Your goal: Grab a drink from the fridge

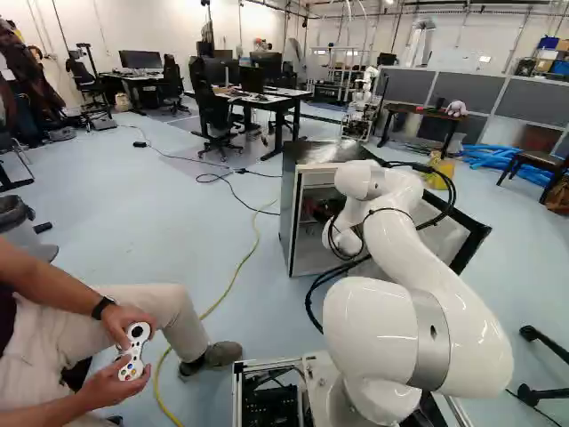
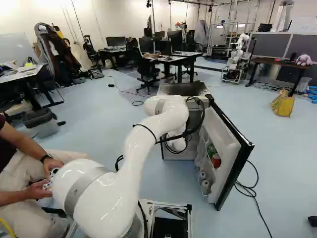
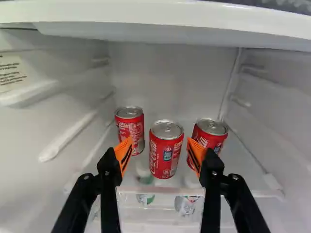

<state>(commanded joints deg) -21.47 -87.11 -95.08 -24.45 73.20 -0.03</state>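
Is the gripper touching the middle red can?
Apart. The wrist view shows white fridge interior between the middle red can and each orange pad of the open gripper.

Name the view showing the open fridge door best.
Right base view: the fridge door stands open, its stocked inner racks visible. In the left base view the arm partly covers it; the wrist view lacks it.

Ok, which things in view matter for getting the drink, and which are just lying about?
For the job:
- fridge
- fridge door
- three red cans
- gripper

Just lying about:
- yellow bag
- bin
- soft toy
- blue tubes
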